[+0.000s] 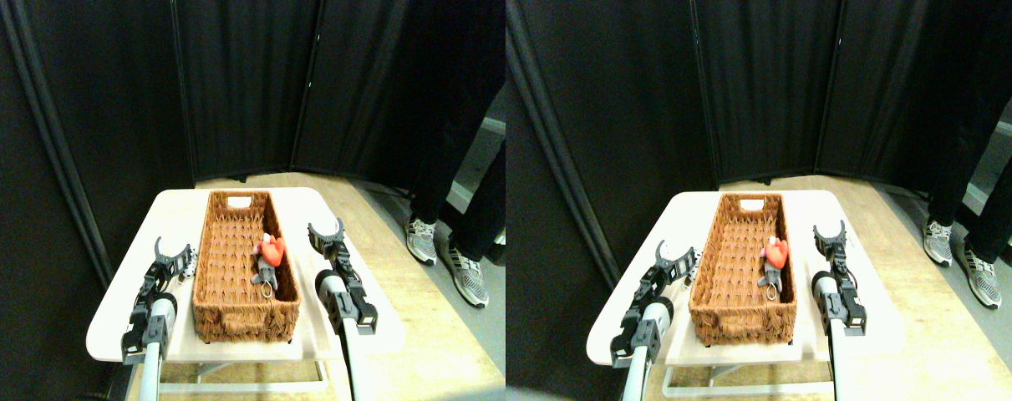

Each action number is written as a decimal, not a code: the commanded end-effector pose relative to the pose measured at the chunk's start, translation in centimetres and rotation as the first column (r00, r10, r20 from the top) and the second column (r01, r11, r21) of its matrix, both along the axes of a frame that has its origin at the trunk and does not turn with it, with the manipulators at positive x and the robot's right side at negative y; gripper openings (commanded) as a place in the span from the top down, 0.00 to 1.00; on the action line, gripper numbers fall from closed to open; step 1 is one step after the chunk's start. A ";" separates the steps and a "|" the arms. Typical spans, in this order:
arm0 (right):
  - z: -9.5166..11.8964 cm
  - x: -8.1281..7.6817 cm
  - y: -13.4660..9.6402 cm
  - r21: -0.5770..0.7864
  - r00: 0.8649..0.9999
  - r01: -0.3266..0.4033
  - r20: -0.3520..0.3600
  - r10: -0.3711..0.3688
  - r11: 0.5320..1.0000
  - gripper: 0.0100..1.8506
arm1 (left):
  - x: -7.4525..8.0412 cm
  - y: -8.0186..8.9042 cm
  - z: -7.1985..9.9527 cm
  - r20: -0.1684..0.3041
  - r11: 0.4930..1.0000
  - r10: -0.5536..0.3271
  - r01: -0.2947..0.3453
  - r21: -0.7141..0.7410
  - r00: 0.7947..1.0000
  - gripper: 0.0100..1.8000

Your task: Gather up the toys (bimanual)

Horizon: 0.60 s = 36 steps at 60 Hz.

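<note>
1. The basket sat lengthwise in the middle of the white table, one manipulator on each side.
2. The left gripper had its jaws spread and gripped nothing. It hovered just beside the spotted toy, which lay on the table against the basket's left wall.
3. The right gripper was also spread and empty, beside the basket's right wall.
4. The grey toy and the red heart toy lay inside the basket at its right side, touching each other.
5. Risk: the spotted toy was mostly hidden behind the left gripper, so the grasp could close short or push it under the basket edge.
6. Risk: a jaw could catch the woven wall and drag the basket.
7. A person's legs stood near the table's right side; a wide right-arm swing could be a hazard.
</note>
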<state>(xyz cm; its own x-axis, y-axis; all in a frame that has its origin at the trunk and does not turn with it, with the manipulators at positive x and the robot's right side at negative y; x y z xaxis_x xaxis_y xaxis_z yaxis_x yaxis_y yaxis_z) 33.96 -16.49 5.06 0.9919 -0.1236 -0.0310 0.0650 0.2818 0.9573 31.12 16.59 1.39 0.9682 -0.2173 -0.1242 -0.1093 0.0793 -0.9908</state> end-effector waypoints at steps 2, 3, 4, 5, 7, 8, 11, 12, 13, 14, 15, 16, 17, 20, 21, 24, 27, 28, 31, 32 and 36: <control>0.7 0.2 0.2 -0.008 0.999 -0.010 0.049 0.010 1.000 0.73 | 0.7 -0.2 0.1 -0.008 0.999 -0.003 0.003 -0.044 1.000 0.62; 0.7 0.2 0.2 -0.011 0.999 -0.015 0.049 0.016 1.000 0.73 | 0.8 -0.2 0.0 -0.007 0.999 0.001 -0.001 -0.047 1.000 0.61; 0.7 0.2 0.2 -0.012 0.999 -0.016 0.049 0.016 1.000 0.73 | 0.9 -0.2 -0.1 -0.007 0.999 0.004 -0.004 -0.049 1.000 0.61; 0.7 0.2 0.2 -0.014 0.999 -0.011 0.049 0.012 1.000 0.72 | 0.9 -0.2 -0.2 -0.008 0.998 0.011 -0.012 -0.054 1.000 0.60; 0.7 0.1 0.2 -0.015 0.999 -0.013 0.048 0.014 1.000 0.73 | 0.9 -0.3 -0.4 -0.011 0.998 0.012 -0.012 -0.068 1.000 0.59; 0.7 0.1 0.2 -0.015 0.999 -0.013 0.048 0.014 1.000 0.73 | 0.9 -0.3 -0.4 -0.011 0.998 0.012 -0.012 -0.068 1.000 0.59; 0.7 0.1 0.4 -0.012 0.999 -0.007 0.045 0.007 1.000 0.73 | 1.1 -0.5 -0.7 -0.013 0.997 0.019 -0.020 -0.079 1.000 0.59; 0.7 0.1 0.4 -0.010 0.999 -0.009 0.047 0.009 1.000 0.72 | 1.1 -0.5 -0.8 -0.012 0.997 0.020 -0.020 -0.078 1.000 0.59; 0.7 0.1 0.4 -0.011 0.999 -0.012 0.049 0.012 1.000 0.72 | 1.2 -0.5 -0.8 -0.011 0.997 0.020 -0.021 -0.077 1.000 0.60; 0.7 0.1 0.5 -0.012 0.999 -0.011 0.049 0.011 1.000 0.72 | 1.3 -0.5 -1.0 -0.011 0.997 0.024 -0.025 -0.078 1.000 0.60; 0.7 0.1 0.5 -0.017 0.999 -0.007 0.049 0.008 1.000 0.73 | 1.4 -0.5 -1.2 -0.011 0.996 0.029 -0.030 -0.079 1.000 0.60; 0.7 0.1 0.5 -0.017 0.999 -0.007 0.049 0.008 1.000 0.73 | 1.4 -0.5 -1.2 -0.011 0.996 0.029 -0.030 -0.079 1.000 0.60; 0.7 0.1 0.5 -0.021 0.999 -0.008 0.049 0.009 1.000 0.73 | 1.4 -0.5 -1.2 -0.011 0.996 0.031 -0.032 -0.078 0.999 0.60; 0.7 0.1 0.6 -0.023 0.999 -0.007 0.049 0.008 1.000 0.73 | 1.6 -0.5 -1.5 -0.017 0.996 0.042 -0.044 -0.080 0.999 0.59; 0.8 0.1 0.6 -0.023 0.999 -0.006 0.049 0.007 1.000 0.73 | 1.7 -0.5 -1.6 -0.020 0.995 0.047 -0.049 -0.085 0.999 0.59; 0.8 0.1 0.7 -0.024 0.999 -0.007 0.048 0.008 1.000 0.74 | 1.7 -0.5 -1.7 -0.022 0.994 0.052 -0.054 -0.092 0.998 0.59; 0.8 0.1 0.7 -0.023 0.999 -0.006 0.045 0.007 1.000 0.74 | 1.9 -0.7 -2.2 -0.013 0.994 0.054 -0.055 -0.097 0.998 0.60; 0.8 0.1 0.8 -0.025 0.999 -0.006 0.045 0.008 1.000 0.73 | 1.9 -0.6 -2.4 -0.011 0.994 0.056 -0.057 -0.098 0.998 0.60; 0.8 0.1 0.8 -0.017 0.999 -0.001 0.041 0.002 1.000 0.73 | 1.9 -0.6 -2.7 -0.014 0.993 0.068 -0.069 -0.091 0.998 0.60; 0.8 0.1 0.8 -0.015 0.999 0.000 0.040 0.000 1.000 0.73 | 2.0 -0.6 -2.7 -0.016 0.993 0.073 -0.074 -0.088 0.997 0.61; 0.8 0.1 0.8 -0.016 0.999 0.000 0.041 0.000 1.000 0.74 | 2.1 -0.5 -3.2 -0.024 0.992 0.094 -0.096 -0.086 0.995 0.61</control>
<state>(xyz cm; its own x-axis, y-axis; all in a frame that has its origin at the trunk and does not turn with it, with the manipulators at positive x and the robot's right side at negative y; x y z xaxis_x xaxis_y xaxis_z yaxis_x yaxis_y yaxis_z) 34.09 -15.84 4.97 0.9936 -0.1089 -0.0296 0.0607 0.2951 0.9535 32.63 16.13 -1.50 0.9703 -0.1870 -0.1538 -0.1578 -0.0066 -0.9875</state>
